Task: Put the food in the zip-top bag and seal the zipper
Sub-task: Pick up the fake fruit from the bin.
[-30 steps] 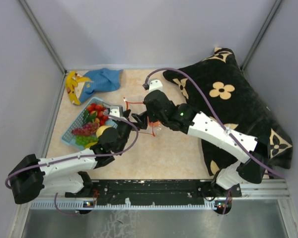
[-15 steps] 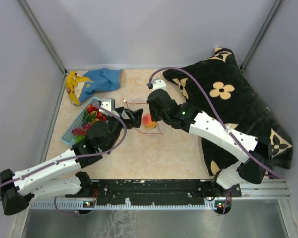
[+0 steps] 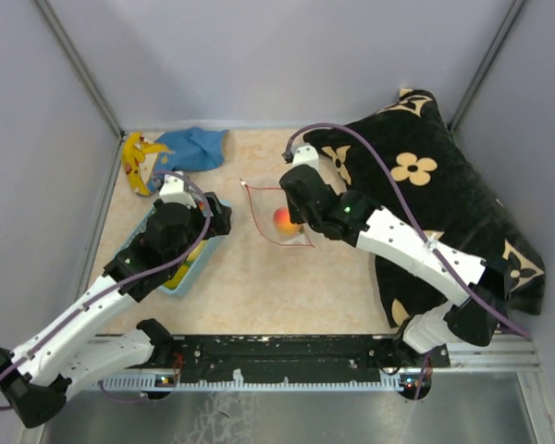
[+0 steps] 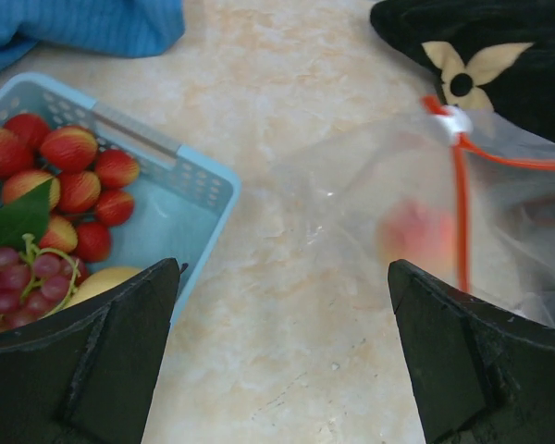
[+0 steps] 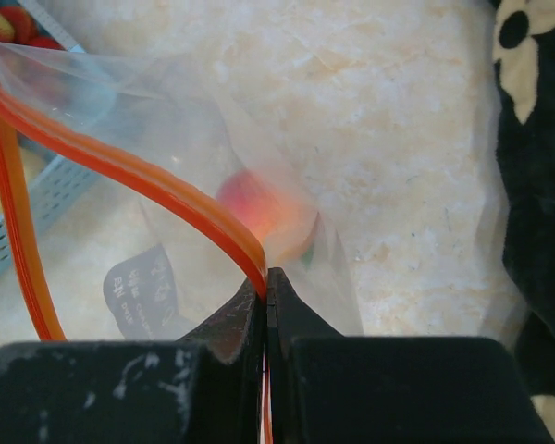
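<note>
The clear zip-top bag point(image 3: 270, 211) hangs over the table's middle, its mouth held open, with the orange-pink peach point(image 3: 282, 219) inside. My right gripper point(image 3: 299, 225) is shut on the bag's orange-red zipper strip point(image 5: 166, 190); the peach point(image 5: 264, 217) shows through the plastic just beyond it. My left gripper point(image 4: 282, 361) is open and empty, high over bare table between the basket point(image 4: 203, 185) and the bag point(image 4: 370, 194). Strawberries point(image 4: 74, 176), dark red grapes point(image 4: 18, 277) and a yellow fruit point(image 4: 111, 282) lie in the basket. The zipper's white end piece point(image 4: 453, 120) faces my left gripper.
The light-blue basket point(image 3: 190, 273) sits at the left under my left arm. A yellow banana point(image 3: 134, 162) and a blue cloth point(image 3: 194, 148) lie at the back left. A black cushion with tan flowers point(image 3: 425, 185) fills the right side.
My left gripper has drawn back left to the basket's corner, open. My right gripper has kept its hold on the zipper strip and shifted slightly right.
</note>
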Controlling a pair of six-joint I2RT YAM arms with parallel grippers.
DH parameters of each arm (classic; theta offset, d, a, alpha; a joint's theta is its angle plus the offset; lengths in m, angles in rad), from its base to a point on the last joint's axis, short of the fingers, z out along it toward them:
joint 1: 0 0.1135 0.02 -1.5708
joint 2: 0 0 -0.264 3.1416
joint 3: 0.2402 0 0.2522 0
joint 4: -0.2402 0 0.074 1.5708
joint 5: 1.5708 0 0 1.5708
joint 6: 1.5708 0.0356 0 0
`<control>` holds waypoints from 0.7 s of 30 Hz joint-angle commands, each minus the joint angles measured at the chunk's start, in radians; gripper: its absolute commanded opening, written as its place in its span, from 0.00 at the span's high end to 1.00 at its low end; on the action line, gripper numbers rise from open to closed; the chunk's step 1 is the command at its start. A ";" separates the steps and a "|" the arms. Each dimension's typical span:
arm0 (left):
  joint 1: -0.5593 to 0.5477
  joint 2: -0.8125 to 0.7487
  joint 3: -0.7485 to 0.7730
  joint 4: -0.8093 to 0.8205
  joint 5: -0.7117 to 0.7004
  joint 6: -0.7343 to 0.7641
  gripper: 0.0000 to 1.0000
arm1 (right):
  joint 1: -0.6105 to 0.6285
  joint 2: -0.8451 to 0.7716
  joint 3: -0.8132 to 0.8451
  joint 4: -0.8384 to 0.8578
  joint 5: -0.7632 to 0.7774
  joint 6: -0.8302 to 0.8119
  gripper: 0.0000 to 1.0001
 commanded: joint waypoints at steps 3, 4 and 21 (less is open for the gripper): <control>0.114 -0.032 0.008 -0.145 0.143 -0.079 0.00 | -0.004 -0.047 0.020 -0.033 0.140 -0.021 1.00; 0.124 -0.027 0.008 -0.160 0.144 -0.089 0.00 | -0.004 -0.050 0.016 -0.031 0.141 -0.023 1.00; 0.489 0.126 -0.105 -0.202 0.369 -0.233 0.00 | -0.034 -0.118 -0.081 0.048 0.066 -0.081 1.00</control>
